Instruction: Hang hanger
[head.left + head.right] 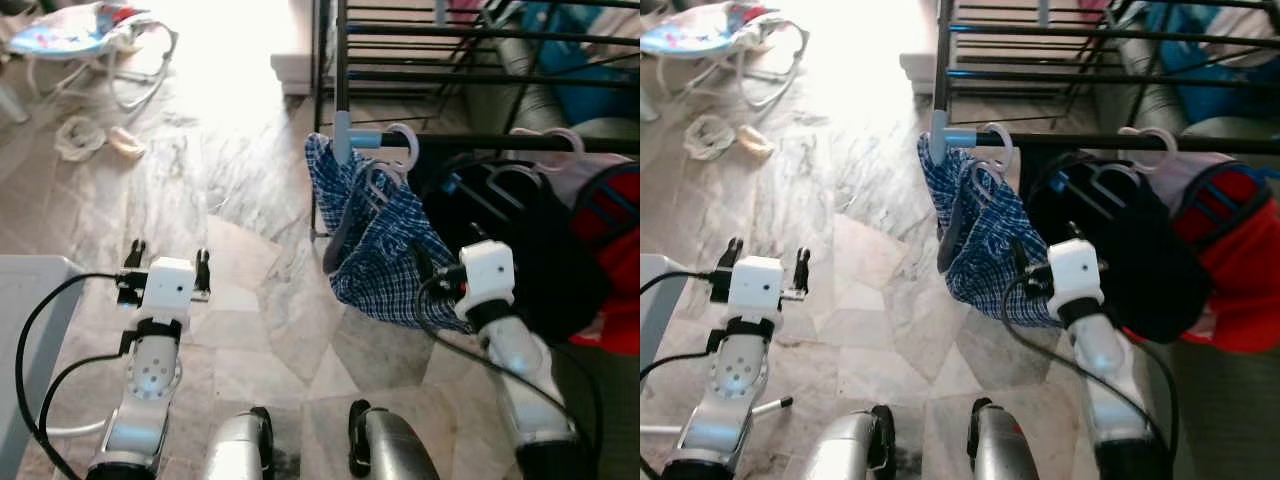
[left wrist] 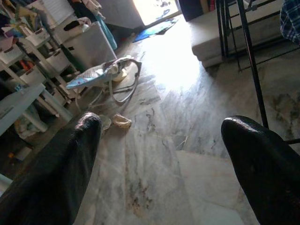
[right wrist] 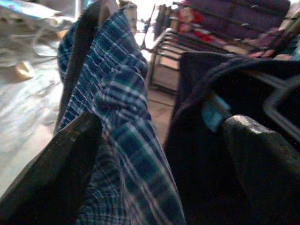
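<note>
Hanger (image 1: 398, 150) is already sitting on the rail (image 1: 520, 143) ahead of your right pincer (image 1: 448, 251) (open, empty); you are backing out best by clearing the plaid shirt (image 1: 375, 250).

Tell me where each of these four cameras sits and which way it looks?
Left eye: on the head, looking down at floor, rack, plaid shirt; both arms and the left gripper show.
Right eye: beside it, same scene.
Left wrist: on the left arm, looking along its open jaws across the floor to a baby bouncer.
Right wrist: on the right arm, its open right gripper facing the shirt and a dark garment.
Shared: both wrists see the rack.
</note>
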You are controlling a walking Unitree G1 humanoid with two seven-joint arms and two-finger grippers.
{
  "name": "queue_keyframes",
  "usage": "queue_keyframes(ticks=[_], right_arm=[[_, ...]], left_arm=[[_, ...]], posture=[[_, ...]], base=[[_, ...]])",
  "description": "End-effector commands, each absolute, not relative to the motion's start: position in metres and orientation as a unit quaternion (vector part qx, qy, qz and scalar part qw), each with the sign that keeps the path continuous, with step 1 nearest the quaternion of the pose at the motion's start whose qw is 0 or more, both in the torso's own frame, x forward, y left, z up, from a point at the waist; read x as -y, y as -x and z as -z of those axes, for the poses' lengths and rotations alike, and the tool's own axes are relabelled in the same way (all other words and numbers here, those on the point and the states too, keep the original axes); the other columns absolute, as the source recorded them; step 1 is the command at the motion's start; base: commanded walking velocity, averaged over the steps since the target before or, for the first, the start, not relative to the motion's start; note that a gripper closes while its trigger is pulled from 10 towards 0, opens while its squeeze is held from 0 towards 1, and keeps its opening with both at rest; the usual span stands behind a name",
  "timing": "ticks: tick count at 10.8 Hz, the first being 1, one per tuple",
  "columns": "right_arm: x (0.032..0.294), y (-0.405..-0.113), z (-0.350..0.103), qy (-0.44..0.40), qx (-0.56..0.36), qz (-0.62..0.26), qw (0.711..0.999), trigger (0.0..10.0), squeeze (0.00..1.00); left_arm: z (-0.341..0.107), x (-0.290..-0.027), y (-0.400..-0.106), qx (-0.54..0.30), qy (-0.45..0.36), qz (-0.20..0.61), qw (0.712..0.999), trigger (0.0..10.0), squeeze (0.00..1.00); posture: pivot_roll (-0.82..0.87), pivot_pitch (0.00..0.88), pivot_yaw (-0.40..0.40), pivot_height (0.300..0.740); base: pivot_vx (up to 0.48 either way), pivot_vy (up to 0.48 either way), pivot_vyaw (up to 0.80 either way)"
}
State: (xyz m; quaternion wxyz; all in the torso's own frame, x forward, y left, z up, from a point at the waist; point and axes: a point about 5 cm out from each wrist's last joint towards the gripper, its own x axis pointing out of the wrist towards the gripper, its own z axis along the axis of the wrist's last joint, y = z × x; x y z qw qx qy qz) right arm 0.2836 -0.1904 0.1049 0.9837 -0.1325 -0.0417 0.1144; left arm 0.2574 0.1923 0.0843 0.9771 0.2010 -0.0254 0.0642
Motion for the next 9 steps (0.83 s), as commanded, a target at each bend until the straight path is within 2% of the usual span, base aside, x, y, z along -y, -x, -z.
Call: queue_keyframes(ticks=[1,4,6,7,9], right_arm=[[0.189,-0.288,-0.1,0.141,0.019,-0.151,0.978,10.0,0.0],[0.204,-0.319,-0.107,0.201,-0.018,-0.188,0.961,10.0,0.0],[0.213,-0.327,-0.099,0.209,-0.08,-0.217,0.95,10.0,0.0],[0.213,-0.335,-0.104,0.205,-0.098,-0.25,0.941,0.0,0.0],[0.21,-0.348,-0.121,0.233,-0.093,-0.293,0.923,0.0,0.0]], left_arm=[[-0.083,-0.194,-0.257,0.02,-0.206,-0.069,0.976,10.0,0.0],[-0.085,-0.184,-0.262,0.022,-0.194,-0.047,0.98,10.0,0.0],[-0.083,-0.191,-0.26,0.011,-0.193,-0.065,0.979,10.0,0.0],[-0.08,-0.187,-0.256,0.008,-0.18,-0.05,0.982,10.0,0.0],[-0.076,-0.189,-0.254,0.0,-0.185,-0.048,0.982,10.0,0.0]], posture=[[0.0,0.229,-0.007,0.74],[0.0,0.23,-0.009,0.74],[0.01,0.23,-0.019,0.74],[0.01,0.23,-0.02,0.74],[0.01,0.235,-0.015,0.74]], base=[[0.0,0.0,0.0],[0.0,0.0,0.0],[0.0,0.0,0.0],[0.0,0.0,0.0],[0.0,0.0,0.0]])
